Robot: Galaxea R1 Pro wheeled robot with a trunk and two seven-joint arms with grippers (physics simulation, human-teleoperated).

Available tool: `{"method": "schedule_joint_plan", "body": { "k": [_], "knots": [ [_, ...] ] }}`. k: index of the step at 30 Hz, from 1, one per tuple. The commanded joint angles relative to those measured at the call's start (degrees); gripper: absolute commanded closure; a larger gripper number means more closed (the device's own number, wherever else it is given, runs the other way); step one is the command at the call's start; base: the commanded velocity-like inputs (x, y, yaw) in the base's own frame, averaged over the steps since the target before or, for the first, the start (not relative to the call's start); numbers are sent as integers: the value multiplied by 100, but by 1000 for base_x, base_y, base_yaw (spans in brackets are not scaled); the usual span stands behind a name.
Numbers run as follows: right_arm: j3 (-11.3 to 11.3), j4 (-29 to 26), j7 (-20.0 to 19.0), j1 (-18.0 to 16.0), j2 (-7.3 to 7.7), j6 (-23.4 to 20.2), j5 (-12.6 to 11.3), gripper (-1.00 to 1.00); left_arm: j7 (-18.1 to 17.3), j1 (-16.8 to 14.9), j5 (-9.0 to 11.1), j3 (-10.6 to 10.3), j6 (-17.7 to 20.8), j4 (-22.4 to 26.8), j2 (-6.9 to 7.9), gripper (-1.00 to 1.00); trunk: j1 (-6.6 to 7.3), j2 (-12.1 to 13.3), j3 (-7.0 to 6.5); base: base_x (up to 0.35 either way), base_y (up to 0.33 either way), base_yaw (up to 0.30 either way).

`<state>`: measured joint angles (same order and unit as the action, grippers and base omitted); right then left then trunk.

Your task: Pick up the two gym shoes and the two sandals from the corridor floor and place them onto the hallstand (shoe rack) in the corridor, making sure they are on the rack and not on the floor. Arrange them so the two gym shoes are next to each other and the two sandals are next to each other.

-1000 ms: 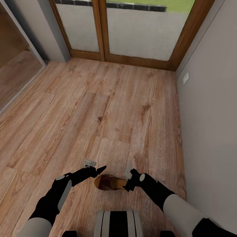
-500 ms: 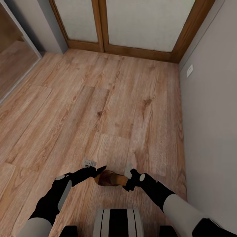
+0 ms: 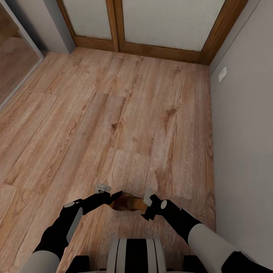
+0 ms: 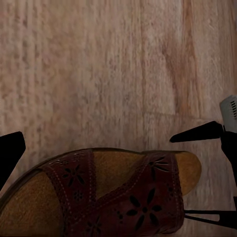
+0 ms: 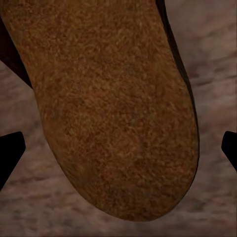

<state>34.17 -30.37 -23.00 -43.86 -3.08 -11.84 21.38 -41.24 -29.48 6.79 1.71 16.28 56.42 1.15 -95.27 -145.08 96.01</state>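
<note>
Both hands flanked one sandal [image 3: 127, 202] low over the corridor floor [image 3: 125, 125]: the left hand [image 3: 116, 195] hung over its far-left end, fingers spread and empty; the right hand [image 3: 146, 211] hung by the other end, fingers wide apart, with no grip visible. Maroon straps with flower cut-outs crossed a grainy tan footbed. Beyond stretched wood-grain planks, a grey wall [image 3: 246, 113] and wood-framed glass doors [image 3: 151, 22].

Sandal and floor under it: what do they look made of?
Sandal: strap looks like dark maroon leather, matte, with stitched edges and punched flower cut-outs; footbed looks like tan suede or cork, given its grainy, nappy texture. Floor: light brown wood-look planks, possibly laminate, with visible grain, knots and seams, low sheen.
</note>
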Motion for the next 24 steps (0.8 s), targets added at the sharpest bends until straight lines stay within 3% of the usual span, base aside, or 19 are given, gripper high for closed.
{"method": "schedule_joint_plan", "body": {
  "k": [1,24],
  "knots": [
    [2,-12,-24,-1,1,-23,56,-100,-16,-3,51,5,56,1,0,-100,1,-1,12,0,0,44],
    [2,-12,-20,-5,1,-20,51,-100,-16,-5,51,5,58,1,3,-100,1,-1,68,0,0,15]
  ]
}}
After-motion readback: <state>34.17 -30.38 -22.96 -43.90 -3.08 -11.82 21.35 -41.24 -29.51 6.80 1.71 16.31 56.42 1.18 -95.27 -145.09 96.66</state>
